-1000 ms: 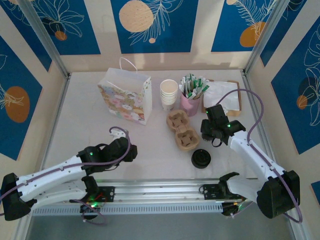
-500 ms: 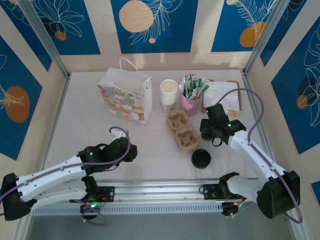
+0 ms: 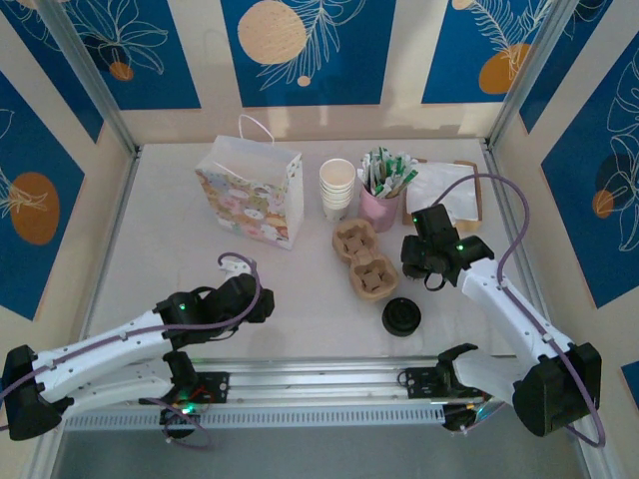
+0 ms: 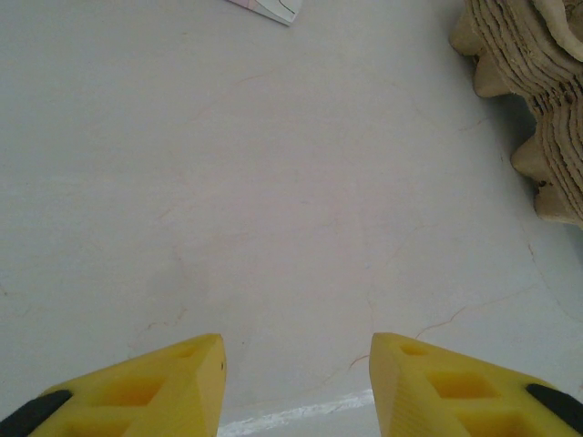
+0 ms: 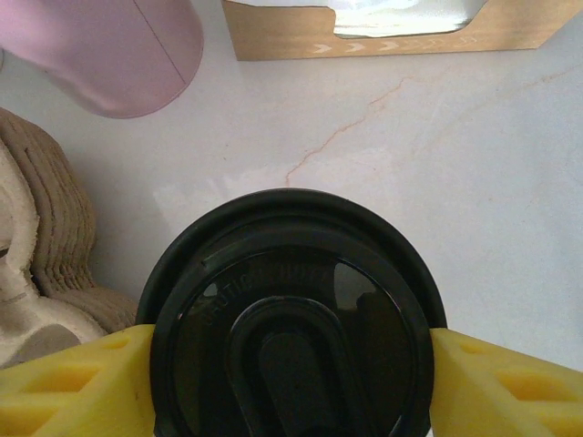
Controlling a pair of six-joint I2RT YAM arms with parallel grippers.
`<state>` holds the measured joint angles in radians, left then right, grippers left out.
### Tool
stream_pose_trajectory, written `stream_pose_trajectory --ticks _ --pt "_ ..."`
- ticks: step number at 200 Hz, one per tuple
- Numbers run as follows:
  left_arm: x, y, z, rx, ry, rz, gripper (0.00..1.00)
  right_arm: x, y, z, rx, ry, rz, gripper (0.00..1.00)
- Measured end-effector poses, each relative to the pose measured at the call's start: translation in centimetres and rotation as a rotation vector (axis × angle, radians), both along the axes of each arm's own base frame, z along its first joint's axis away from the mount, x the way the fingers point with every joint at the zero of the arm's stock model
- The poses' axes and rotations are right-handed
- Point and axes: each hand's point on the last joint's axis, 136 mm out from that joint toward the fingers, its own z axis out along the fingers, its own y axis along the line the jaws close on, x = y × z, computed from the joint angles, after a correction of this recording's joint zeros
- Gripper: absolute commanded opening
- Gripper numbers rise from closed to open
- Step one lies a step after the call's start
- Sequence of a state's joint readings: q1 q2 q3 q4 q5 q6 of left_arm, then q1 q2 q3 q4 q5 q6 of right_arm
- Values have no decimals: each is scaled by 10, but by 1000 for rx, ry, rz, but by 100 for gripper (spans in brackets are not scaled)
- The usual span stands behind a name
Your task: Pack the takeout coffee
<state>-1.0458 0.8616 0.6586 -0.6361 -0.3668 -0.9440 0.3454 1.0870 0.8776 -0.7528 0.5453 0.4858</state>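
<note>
OK, right fingers (image 5: 64, 378) are clamped on either side of a black lid (image 5: 291, 309), rim touching both, so the right gripper (image 5: 291, 369) has it. I can't tell whether the lid is clear of the table (image 5: 510, 182). Around it: pulp cup carrier (image 5: 41, 237) just beside on the left, pink sachet cup (image 5: 118, 55) and brown napkin box (image 5: 383, 32) further out. Versus a second ago, the top view shows the right wrist in practically the same place. The spare lid stack (image 3: 401, 317) sits near the front rail, with the carrier between it and the paper cups (image 3: 337, 187). Left fingers (image 4: 137, 391) are about half open with nothing between them; the left gripper (image 4: 296, 378) hasn't moved. The gift bag (image 3: 250, 195) stands upright, far left. My read: early stage. There's no cup in the carrier yet, so this lid has nothing to cap.
</note>
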Motion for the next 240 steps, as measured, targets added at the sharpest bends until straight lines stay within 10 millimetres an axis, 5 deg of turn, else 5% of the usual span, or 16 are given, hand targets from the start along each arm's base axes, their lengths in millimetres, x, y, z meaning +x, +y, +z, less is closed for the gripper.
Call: stream_pose_trajectory --ticks 12,33,53,76,94,108,121,126,131,163,187,240 --pt "0 0 0 0 0 0 46 1 0 0 -2 6 2 74" --pt "0 0 0 0 0 -1 46 1 1 -2 -12 31 10 58" --pt "0 0 0 -1 1 -1 46 0 0 -6 -15 60 6 71" --pt "-1 -1 0 -2 3 -3 46 -1 -2 -9 -25 94 4 66" --pt "-1 -1 0 -3 5 -5 46 -2 -2 -11 -19 108 -2 72" --pt "-1 -1 0 -3 5 -5 46 -3 -2 -11 -14 116 -1 53" --pt "-1 -1 0 -3 5 -5 46 -3 0 -11 2 117 -3 67" --pt "-1 -1 0 -3 5 -5 46 -3 1 -11 8 117 0 86" --pt "-1 -1 0 -3 5 -5 46 -3 2 -10 15 117 -1 92" --pt "-1 -1 0 -3 5 -5 46 -3 3 -5 40 102 0 85" --pt "-1 -1 0 -3 5 -5 46 -3 3 -3 45 93 0 92" --pt "-1 -1 0 -3 5 -5 46 -3 7 2 59 82 26 82"
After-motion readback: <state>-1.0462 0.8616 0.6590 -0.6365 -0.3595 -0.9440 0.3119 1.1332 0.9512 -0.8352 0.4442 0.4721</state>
